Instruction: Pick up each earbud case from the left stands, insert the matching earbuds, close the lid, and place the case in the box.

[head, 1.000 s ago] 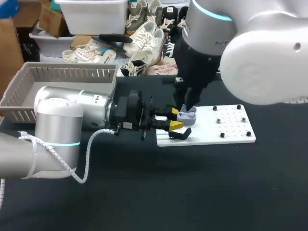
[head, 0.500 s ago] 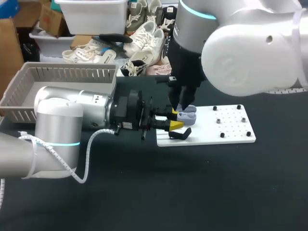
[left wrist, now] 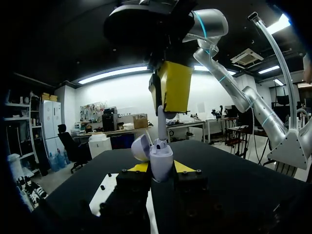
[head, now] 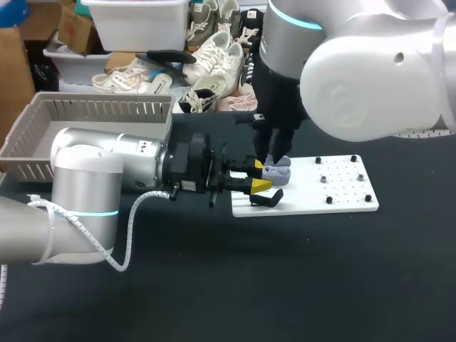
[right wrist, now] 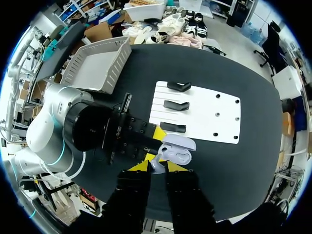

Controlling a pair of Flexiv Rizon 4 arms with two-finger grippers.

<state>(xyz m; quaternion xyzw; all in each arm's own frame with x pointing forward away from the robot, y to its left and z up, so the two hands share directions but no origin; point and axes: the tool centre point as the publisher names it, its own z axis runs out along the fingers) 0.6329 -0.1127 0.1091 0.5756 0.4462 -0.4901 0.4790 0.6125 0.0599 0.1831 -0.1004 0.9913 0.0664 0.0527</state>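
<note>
**Two pincers meeting at one open earbud case**

Left pincer (head: pixel 261 176), lying level above the black table (head: pixel 285 278), is clenched on the lavender earbud case (head: pixel 278 173); its two yellow tips press the case body from opposite sides. The case stands upright between those tips, with its lid (left wrist: pixel 141 147) swung open to one side. Right pincer (head: pixel 274 157) hangs directly over the left pincer, pointing straight down; it grasps a white earbud (left wrist: pixel 161 124) between its fingers. The earbud's lower end is at the open mouth of the case; whether it is fully seated cannot be told. Beneath both pincers and running on ahead of the left one lies a white board (head: pixel 335 199); a black stand (head: pixel 269 199) on the board sits just beside the left pincer's tips, and the right wrist view shows two more stands (right wrist: pixel 178 87) farther ahead of the right pincer. Well behind the left pincer, alongside its arm, rests the grey slatted box (head: pixel 43 135).
</note>
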